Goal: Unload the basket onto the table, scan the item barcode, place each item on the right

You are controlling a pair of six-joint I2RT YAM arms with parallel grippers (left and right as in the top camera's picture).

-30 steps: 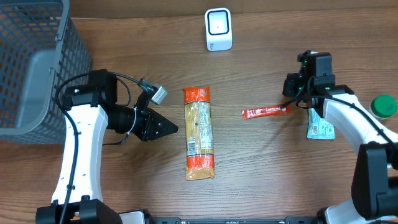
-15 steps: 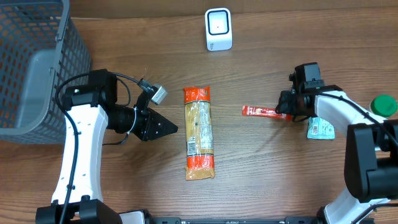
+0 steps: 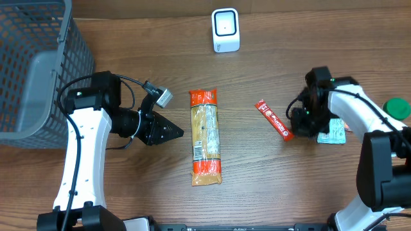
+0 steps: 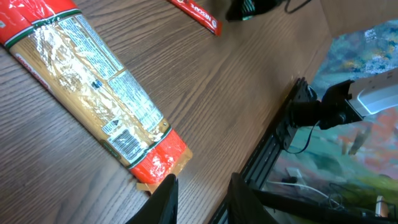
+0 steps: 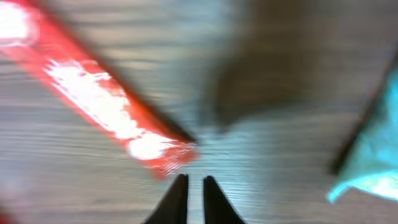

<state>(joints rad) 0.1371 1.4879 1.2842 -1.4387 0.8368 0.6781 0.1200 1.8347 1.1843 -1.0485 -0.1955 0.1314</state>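
Observation:
A long pasta package (image 3: 205, 136) with red ends lies in the middle of the table, its barcode label facing up (image 4: 93, 93). The white scanner (image 3: 225, 30) stands at the back. A thin red stick packet (image 3: 274, 119) lies slanted right of the package. My right gripper (image 3: 297, 125) is at its lower end. In the right wrist view the blurred stick (image 5: 99, 99) ends just ahead of the gripper (image 5: 191, 180), whose jaws stand a slit apart with only table between. My left gripper (image 3: 170, 133) hovers left of the package, narrowly open and empty (image 4: 202, 185).
A grey mesh basket (image 3: 32, 70) fills the far left. A teal packet (image 3: 331, 131) lies under my right arm, its edge in the right wrist view too (image 5: 367, 168). A green cap (image 3: 397, 108) sits at the right edge. The table's front edge shows in the left wrist view.
The red stick swung from lying crosswise to slanting, its right end drawn toward the front. My right gripper moved frontward with it. The left arm stayed still.

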